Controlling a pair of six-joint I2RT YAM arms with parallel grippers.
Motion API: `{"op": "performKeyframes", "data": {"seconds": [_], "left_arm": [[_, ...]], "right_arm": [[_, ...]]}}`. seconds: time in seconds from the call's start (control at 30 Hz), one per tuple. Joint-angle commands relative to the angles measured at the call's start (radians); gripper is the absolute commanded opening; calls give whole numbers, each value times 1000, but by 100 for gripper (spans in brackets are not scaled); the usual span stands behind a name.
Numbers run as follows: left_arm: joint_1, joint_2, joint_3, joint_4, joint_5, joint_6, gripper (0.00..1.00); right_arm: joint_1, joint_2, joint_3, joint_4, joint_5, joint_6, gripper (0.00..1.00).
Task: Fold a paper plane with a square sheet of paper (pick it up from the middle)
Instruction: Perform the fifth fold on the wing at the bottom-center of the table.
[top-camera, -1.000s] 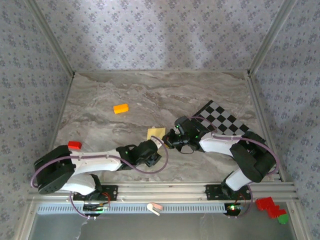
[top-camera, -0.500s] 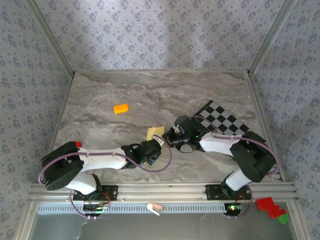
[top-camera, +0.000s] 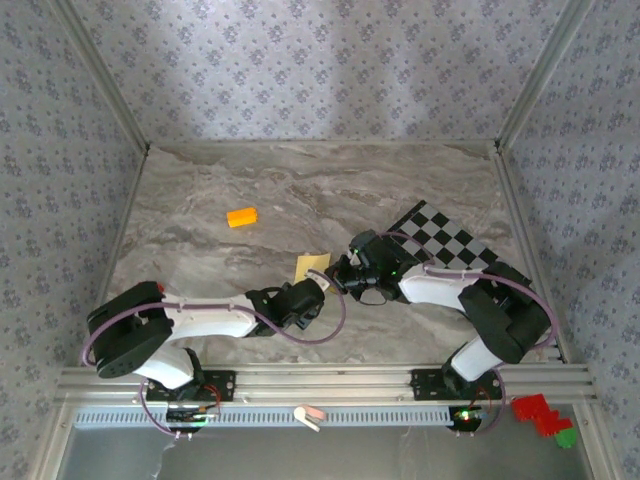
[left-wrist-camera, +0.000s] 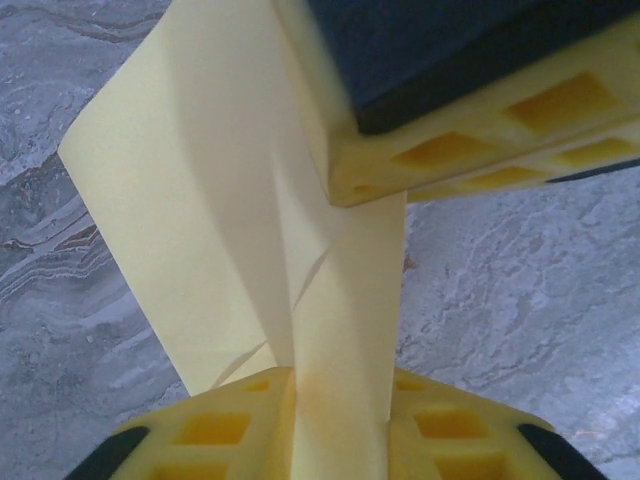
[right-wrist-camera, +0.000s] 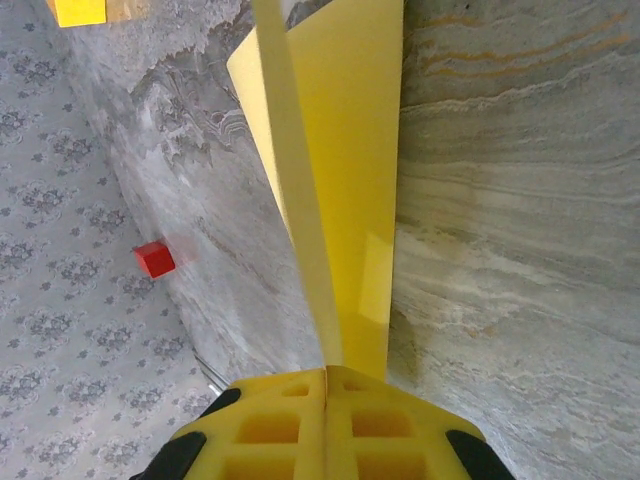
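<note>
We see the marbled table (top-camera: 300, 190) with both arms reaching to its middle, where their grippers meet. The checkered board (top-camera: 440, 235) lies at the right, beside the right arm.

The square sheet of paper (top-camera: 312, 265) stands between the two grippers near the table's centre, bent into a loose lengthwise fold. The right gripper (top-camera: 340, 275) is clamped tight on one end of it. The left gripper (top-camera: 318, 285) has its jaws narrow around the opposite flap, and we cannot tell whether they pinch it. The small orange block (top-camera: 241, 217) sits well apart, toward the back.

We judge the task early. The sheet is picked up and a first fold is perhaps begun, but there is no sharp centre crease, pointed nose or wings.

From above, the grippers hide much of the sheet. The wrist views crop its far edges, so we cannot tell whether any corner touches the table.
</note>
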Motion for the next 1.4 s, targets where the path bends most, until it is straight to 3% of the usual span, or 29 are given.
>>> {"op": "performKeyframes", "data": {"seconds": [0.0,0.27,0.53,0.7,1.13,1.37], "left_arm": [[-6,17,28,10,-11,-9,22],[-6,29,19,29,19,-40,12],[-6,-1,18,25,32,-59,23],[-4,-35,16,24,39,-60,24],[31,-22,-5,51,72,-76,9],[70,-45,-54,106,157,-95,4]], "right_arm": [[0,15,-13,12,-13,8,1],[-1,27,-16,29,-16,11,4],[-6,26,-22,23,-14,8,4],[-6,25,-25,22,-10,6,3],[-3,26,-26,35,-12,11,5],[-22,2,-34,30,-15,2,20]]}}
